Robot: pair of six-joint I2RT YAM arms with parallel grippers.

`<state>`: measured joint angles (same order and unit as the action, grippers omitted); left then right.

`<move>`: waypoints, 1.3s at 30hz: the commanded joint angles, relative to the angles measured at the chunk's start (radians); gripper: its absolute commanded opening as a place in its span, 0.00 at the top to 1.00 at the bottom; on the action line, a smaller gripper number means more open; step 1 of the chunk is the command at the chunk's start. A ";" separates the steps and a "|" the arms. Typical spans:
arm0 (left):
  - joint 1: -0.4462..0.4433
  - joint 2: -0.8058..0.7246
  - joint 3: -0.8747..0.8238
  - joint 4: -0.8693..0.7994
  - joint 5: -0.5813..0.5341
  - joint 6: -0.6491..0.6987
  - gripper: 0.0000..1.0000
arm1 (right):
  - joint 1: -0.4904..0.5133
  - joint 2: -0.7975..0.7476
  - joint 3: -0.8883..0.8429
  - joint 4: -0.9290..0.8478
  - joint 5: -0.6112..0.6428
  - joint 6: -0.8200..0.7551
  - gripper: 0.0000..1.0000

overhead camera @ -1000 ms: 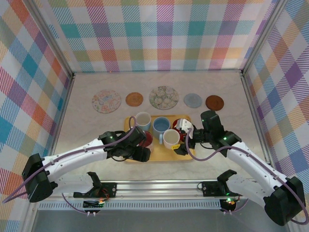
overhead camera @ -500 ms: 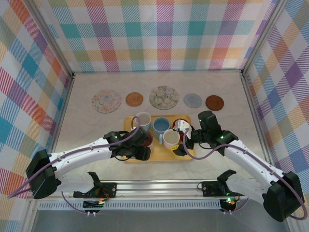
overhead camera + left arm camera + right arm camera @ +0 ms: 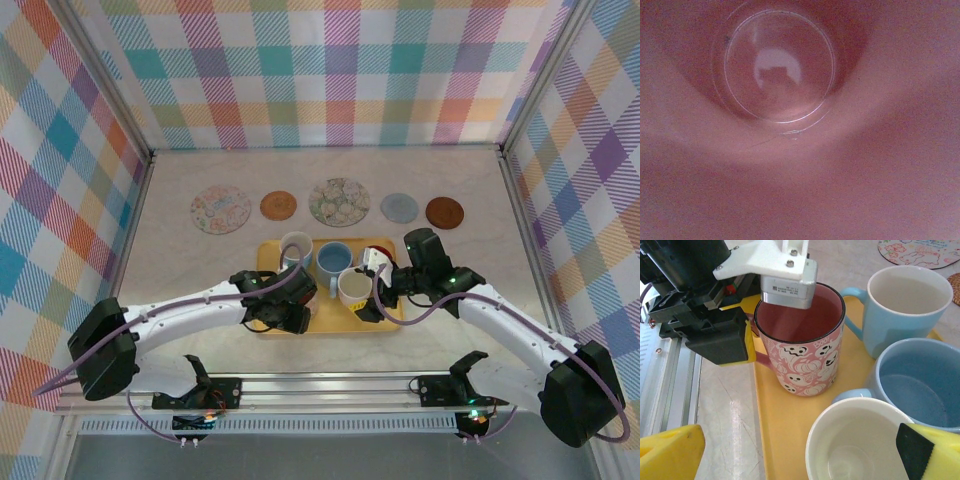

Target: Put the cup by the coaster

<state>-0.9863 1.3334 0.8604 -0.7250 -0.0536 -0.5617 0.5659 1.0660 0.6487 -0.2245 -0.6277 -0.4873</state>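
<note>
Mug [image 3: 810,365] (pink, ghost-printed) stands with handle between left fingers [image 3: 720,342].

Enclosure: multicolour plaid fabric back wall [image 3: 330,70], with matching plaid left wall [image 3: 50,180] and plaid right wall [image 3: 590,170]. Silver aluminium corner posts [image 3: 110,85] run diagonally where the walls meet. Pale beige marbled bench [image 3: 180,255], matte with a slight sheen in the right wrist view. Silver aluminium rail [image 3: 330,383] along the near edge. Lighting is even and diffuse, with soft shadows.
</note>
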 commanded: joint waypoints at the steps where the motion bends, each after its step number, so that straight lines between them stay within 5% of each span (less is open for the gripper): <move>1: -0.014 0.022 0.035 -0.016 -0.018 0.035 0.53 | 0.011 -0.009 0.004 0.035 -0.011 -0.010 0.01; 19: -0.014 0.030 0.062 -0.036 -0.028 0.077 0.62 | 0.017 0.006 0.015 0.038 0.010 -0.030 0.01; 29: -0.014 0.035 0.044 -0.036 -0.040 0.081 0.54 | 0.025 -0.012 0.004 0.033 0.025 -0.024 0.01; 39: -0.014 0.072 0.046 -0.014 -0.036 0.093 0.57 | 0.029 0.000 0.009 0.024 0.023 -0.027 0.01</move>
<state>-0.9863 1.3949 0.8997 -0.7368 -0.0727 -0.4820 0.5865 1.0653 0.6487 -0.2028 -0.5869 -0.4881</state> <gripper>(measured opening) 0.438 0.987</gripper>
